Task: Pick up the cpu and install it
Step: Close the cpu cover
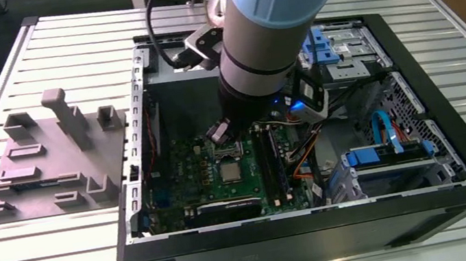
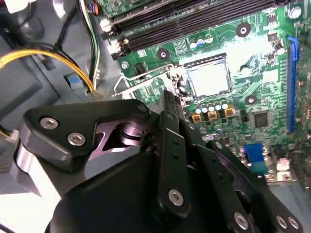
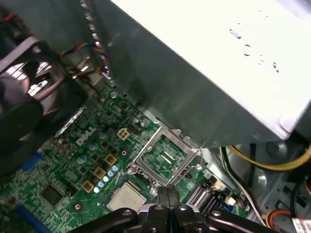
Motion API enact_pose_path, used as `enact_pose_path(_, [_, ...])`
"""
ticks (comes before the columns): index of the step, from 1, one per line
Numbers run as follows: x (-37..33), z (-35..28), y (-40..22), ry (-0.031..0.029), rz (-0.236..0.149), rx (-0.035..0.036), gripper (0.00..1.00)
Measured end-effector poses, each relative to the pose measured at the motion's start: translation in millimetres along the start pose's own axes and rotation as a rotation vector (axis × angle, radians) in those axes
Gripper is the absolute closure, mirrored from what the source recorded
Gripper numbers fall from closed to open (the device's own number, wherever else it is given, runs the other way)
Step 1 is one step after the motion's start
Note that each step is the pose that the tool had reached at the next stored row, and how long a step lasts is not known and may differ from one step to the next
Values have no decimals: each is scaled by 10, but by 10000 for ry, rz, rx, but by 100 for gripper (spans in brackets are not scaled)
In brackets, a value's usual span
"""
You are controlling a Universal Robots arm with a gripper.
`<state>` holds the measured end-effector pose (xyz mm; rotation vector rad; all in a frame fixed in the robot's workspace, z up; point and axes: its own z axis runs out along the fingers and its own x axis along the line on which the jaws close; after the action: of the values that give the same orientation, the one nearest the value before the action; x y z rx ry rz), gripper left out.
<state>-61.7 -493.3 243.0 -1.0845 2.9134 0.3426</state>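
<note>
**Cpu seated in socket, jaws shut and empty beside it**

One cpu (image 2: 209, 78), a small flat square with a pale silvery top. It lies flat in the socket (image 2: 190, 65) on the motherboard (image 2: 252, 53), and it is also seen in the first wrist view (image 3: 127, 196) and the exterior view (image 1: 231, 171).

Handling, as a judgement:
- It is light, rigid and thin.
- The smooth metal top is likely slippery.
- The underside contacts and the socket are fragile.
- Grip it by two opposite edges, keep it level, and put no pressure on the middle.

One metal frame (image 3: 165, 155) stands hinged open just beside the cpu, with the board visible through its window, so the chip is placed but not clamped.

One gripper (image 3: 167, 190) hovers low over the board near the frame's edge. Its jaws are pressed together with nothing between them. It is near the cpu but not touching it, and it also shows in the second wrist view (image 2: 168, 97) and the exterior view (image 1: 219, 132).

Further out:
- Several long dark memory slots (image 2: 194, 19); I cannot count them exactly.
- Three small yellow square parts (image 2: 212, 115) by the socket.
- One grey power-supply box (image 3: 218, 73).
- One bundle of yellow wires (image 2: 48, 53).
- One open computer case (image 1: 321, 224) on the slatted counter (image 1: 39, 256).
- One grey tray (image 1: 53, 164) of plastic blocks, on the exterior view's left and well apart from the case.
</note>
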Motion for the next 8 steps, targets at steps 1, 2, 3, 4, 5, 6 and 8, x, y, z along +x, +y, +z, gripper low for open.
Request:
enact_pose_path(1, [0, 5, -1, 38, -184, -17, 89])
enact_pose_path(2, [1, 10, -2, 74, -361, -33, 89])
enact_pose_path(3, [1, 17, -3, 123, -606, -56, 89])
enact_pose_path(4, [2, 22, -4, 159, -780, -72, 89])
enact_pose_path(5, [2, 27, -5, 195, -957, -88, 89])
enact_pose_path(6, [3, 32, -6, 231, -1131, -104, 89])
enact_pose_path(8, [4, 41, -8, 304, -1482, -136, 89])
